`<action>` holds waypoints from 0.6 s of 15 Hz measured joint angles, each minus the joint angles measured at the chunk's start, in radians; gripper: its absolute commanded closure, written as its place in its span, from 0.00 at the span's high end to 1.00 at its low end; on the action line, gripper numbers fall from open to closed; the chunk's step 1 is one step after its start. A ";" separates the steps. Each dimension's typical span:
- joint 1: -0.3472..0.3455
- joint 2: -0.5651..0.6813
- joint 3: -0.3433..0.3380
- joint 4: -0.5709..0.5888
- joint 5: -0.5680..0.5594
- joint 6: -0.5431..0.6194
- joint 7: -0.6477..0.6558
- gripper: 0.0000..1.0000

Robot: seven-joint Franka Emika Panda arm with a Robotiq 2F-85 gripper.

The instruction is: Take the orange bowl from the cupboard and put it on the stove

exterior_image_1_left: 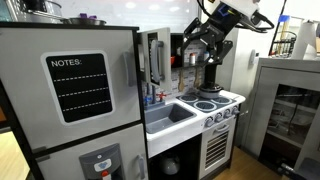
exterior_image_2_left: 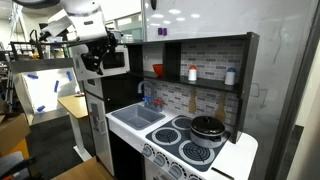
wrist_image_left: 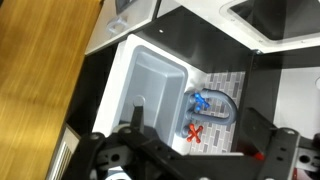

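Observation:
The orange bowl (exterior_image_2_left: 157,71) sits at the left end of the dark upper cupboard shelf (exterior_image_2_left: 200,85), beside the cupboard's narrow grey door (exterior_image_1_left: 156,55). The white stove (exterior_image_2_left: 185,150) has black burners, and a black pot (exterior_image_2_left: 208,128) stands on its back burner. The stove also shows in an exterior view (exterior_image_1_left: 222,103). My gripper (exterior_image_2_left: 95,58) hangs in the air in front of the cupboard, above the sink and apart from the bowl. In the wrist view the gripper (wrist_image_left: 198,120) is open and empty, looking down on the sink. It also shows in an exterior view (exterior_image_1_left: 197,48).
The grey sink basin (wrist_image_left: 155,85) with its grey faucet (wrist_image_left: 215,108) and red and blue taps lies below the gripper. Two white items (exterior_image_2_left: 192,73) stand on the shelf. A large grey fridge with a NOTES chalkboard (exterior_image_1_left: 78,87) stands beside the sink. A glass cabinet (exterior_image_1_left: 290,110) stands past the stove.

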 measured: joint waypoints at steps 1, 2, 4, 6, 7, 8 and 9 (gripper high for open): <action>0.000 -0.005 0.000 -0.011 0.024 0.020 -0.014 1.00; 0.001 -0.009 -0.001 -0.019 0.050 0.040 -0.032 1.00; 0.004 -0.012 -0.003 -0.029 0.101 0.070 -0.071 1.00; 0.007 -0.011 -0.003 -0.033 0.149 0.094 -0.114 1.00; 0.010 -0.011 -0.003 -0.033 0.170 0.102 -0.135 1.00; 0.014 -0.009 -0.003 -0.033 0.193 0.109 -0.158 1.00; 0.020 -0.008 -0.003 -0.032 0.214 0.118 -0.180 1.00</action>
